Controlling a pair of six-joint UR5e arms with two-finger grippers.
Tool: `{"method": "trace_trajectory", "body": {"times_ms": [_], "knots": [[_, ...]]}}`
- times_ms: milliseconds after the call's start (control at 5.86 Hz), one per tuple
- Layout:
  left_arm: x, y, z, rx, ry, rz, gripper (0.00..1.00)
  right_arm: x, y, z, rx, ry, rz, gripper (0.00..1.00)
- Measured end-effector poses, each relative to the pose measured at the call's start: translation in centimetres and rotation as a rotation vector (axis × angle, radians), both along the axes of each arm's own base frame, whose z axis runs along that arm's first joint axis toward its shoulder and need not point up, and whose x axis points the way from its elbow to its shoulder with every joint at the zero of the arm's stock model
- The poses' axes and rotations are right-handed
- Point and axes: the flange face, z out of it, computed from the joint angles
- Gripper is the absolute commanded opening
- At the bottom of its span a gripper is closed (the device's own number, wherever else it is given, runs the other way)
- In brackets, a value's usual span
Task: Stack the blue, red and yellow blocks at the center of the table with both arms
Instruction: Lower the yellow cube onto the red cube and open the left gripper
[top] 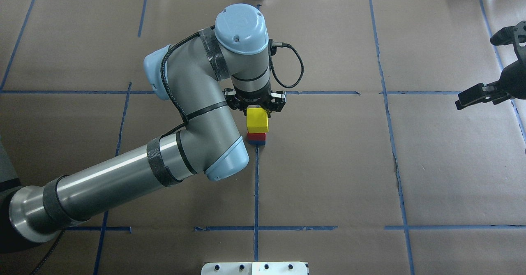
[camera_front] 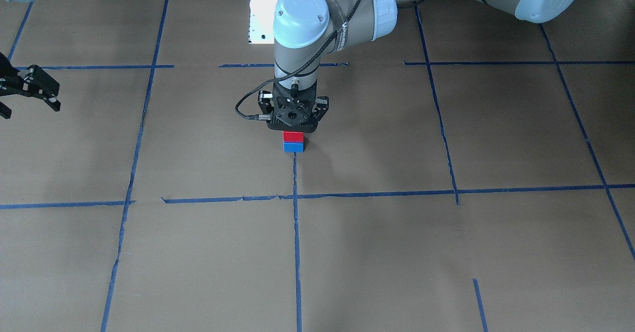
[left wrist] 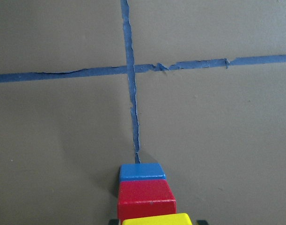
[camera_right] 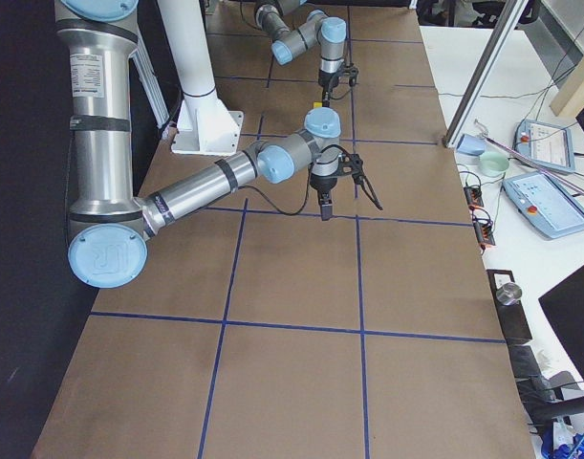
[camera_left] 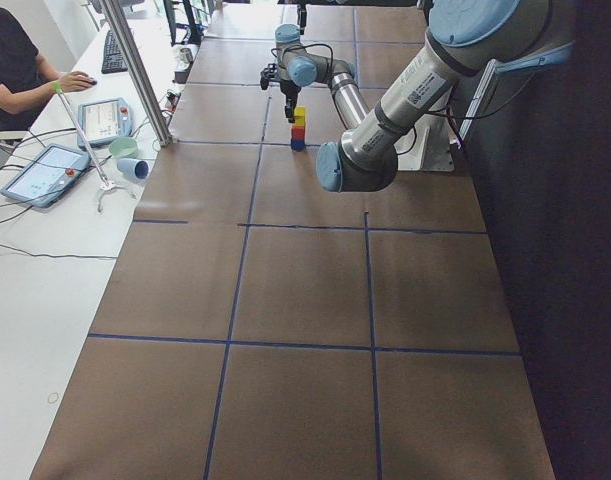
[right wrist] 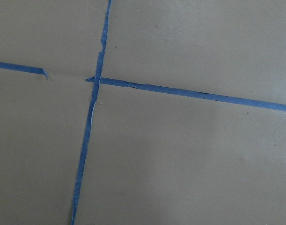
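Note:
On the middle tape line of the table (top: pixel 328 164), the blue block (camera_front: pixel 292 147) lies on the brown surface. The red block (camera_front: pixel 292 136) sits squarely on it, and the yellow block (top: pixel 257 120) is held just above the red one. My left gripper (top: pixel 257 109) points straight down over this stack, shut on the yellow block. In the left wrist view the yellow block (left wrist: pixel 154 219) shows at the bottom edge, with dark fingertips close on both sides. In the front-facing view the gripper body hides the yellow block. My right gripper (top: pixel 476 71) hangs open and empty far to the right.
The white pedestal base (top: pixel 254 268) stands at the robot's side of the table. My left arm's elbow (top: pixel 222 160) juts over the table beside the stack. A side desk with tablets (camera_left: pixel 45 170), cups and a metal pole (camera_left: pixel 135 70) runs along the far edge, with a person (camera_left: pixel 10 60) seated there.

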Motion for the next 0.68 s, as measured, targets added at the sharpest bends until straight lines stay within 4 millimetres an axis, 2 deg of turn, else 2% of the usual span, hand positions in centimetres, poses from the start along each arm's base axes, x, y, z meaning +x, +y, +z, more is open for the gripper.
{"method": "trace_trajectory", "body": {"times_ms": [171,341,512,683], "knots": [[0.19,-0.08,0.35,0.001,-0.006,0.001,0.00,-0.01,-0.03,0.01,0.000,0.000,0.001,1.00],[0.50,0.00,0.69,0.000,-0.011,0.004,0.20,-0.04,-0.04,0.05,-0.002,0.000,0.001,1.00],[0.69,0.12,0.75,0.000,-0.011,0.006,0.99,-0.08,-0.04,0.07,-0.003,0.000,0.000,1.00],[0.96,0.27,0.89,-0.002,-0.012,0.008,1.00,-0.08,-0.05,0.08,-0.003,0.001,0.001,1.00]]}}
